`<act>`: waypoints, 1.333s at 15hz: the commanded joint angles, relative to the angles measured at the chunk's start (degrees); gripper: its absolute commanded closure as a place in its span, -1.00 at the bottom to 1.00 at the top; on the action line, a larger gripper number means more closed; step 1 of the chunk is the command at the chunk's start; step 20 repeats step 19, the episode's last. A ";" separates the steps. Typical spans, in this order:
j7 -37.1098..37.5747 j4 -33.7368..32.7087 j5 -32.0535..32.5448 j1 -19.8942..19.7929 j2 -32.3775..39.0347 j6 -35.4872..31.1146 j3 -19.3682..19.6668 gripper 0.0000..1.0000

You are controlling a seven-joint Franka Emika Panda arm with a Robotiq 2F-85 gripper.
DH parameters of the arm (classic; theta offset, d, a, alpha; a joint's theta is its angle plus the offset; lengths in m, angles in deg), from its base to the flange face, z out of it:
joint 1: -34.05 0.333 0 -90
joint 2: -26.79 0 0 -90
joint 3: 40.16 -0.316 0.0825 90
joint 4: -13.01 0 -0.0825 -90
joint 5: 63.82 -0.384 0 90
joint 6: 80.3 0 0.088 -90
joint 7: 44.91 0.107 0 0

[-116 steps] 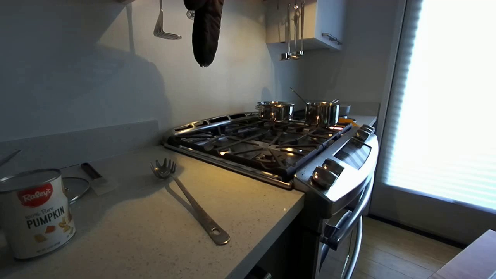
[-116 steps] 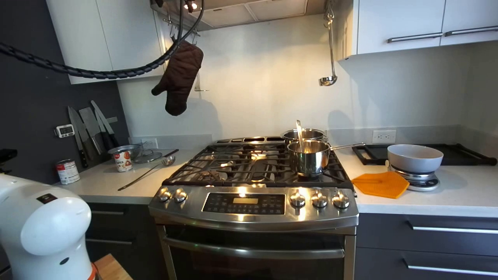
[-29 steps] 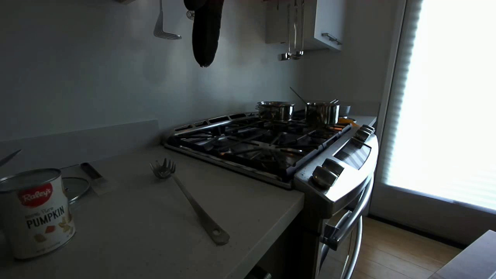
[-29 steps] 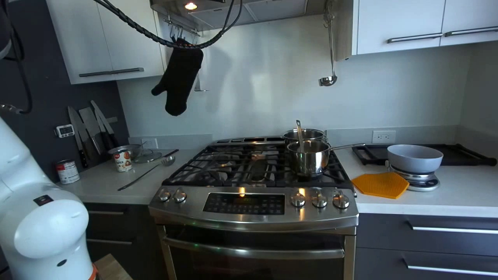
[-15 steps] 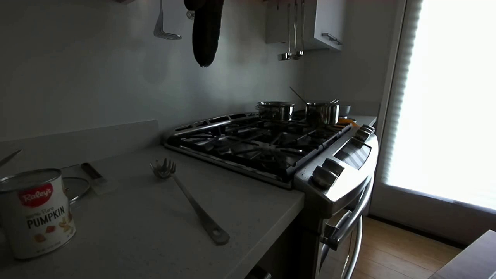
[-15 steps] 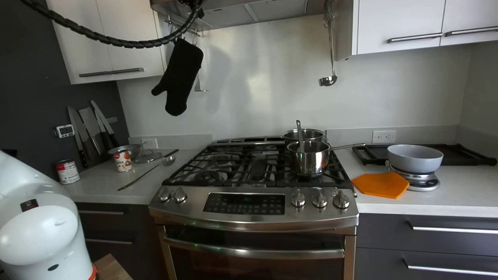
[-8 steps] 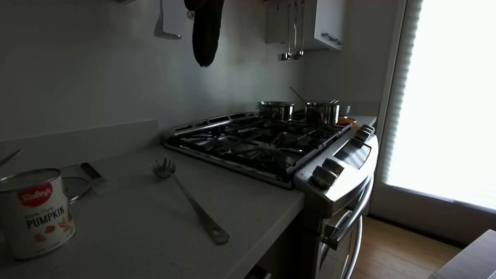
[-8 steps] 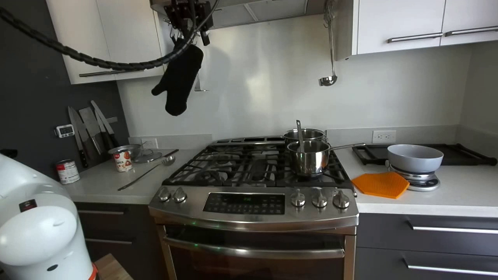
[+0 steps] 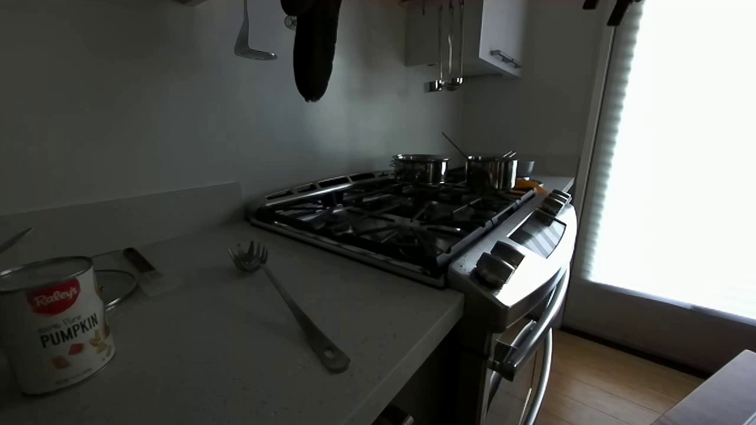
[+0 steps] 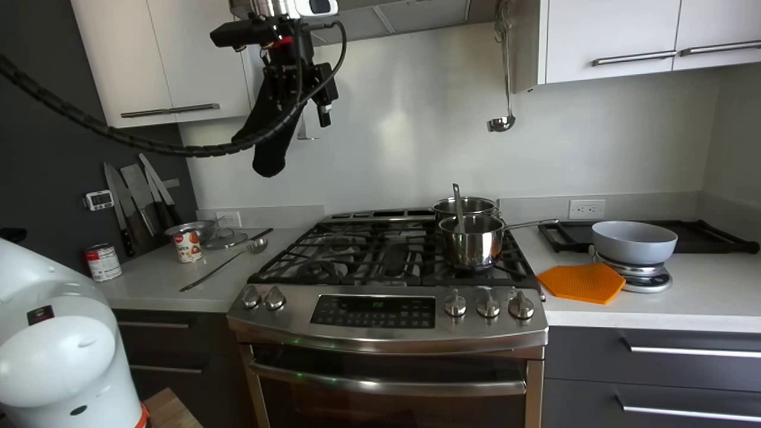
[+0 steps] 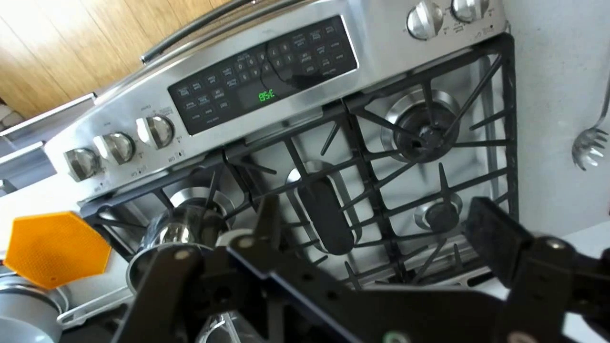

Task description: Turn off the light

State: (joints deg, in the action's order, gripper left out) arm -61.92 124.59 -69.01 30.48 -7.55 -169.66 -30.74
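Observation:
The range hood [image 10: 404,18] hangs above the stove at the top of an exterior view. Its lamp and switch are hidden behind my arm or out of view. No warm glow falls on the wall or stove [image 10: 392,249]; the scene is lit by daylight only. My gripper [image 10: 306,107] hangs below the hood's left front, in front of the dark oven mitt [image 10: 270,157], pointing down. Its fingertips also show at the top right in an exterior view [image 9: 603,10]. In the wrist view my gripper [image 11: 381,224] is open and empty, high above the burner grates [image 11: 374,190].
Pots [image 10: 472,241] stand on the right burners. A ladle [image 10: 502,122] hangs at the hood's right. An orange mat [image 10: 581,282] and a grey bowl [image 10: 634,242] are on the right counter. Cans [image 10: 188,245] and a pasta fork [image 9: 295,310] are on the left counter.
Warm hood light lit the wall and stove, then dimmed to one lit lamp, and is gone from one second ago. My gripper has come down from the hood into view.

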 commanded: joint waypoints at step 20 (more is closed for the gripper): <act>0.14 11.55 5.25 0.34 -4.10 4.38 0.16 -1.00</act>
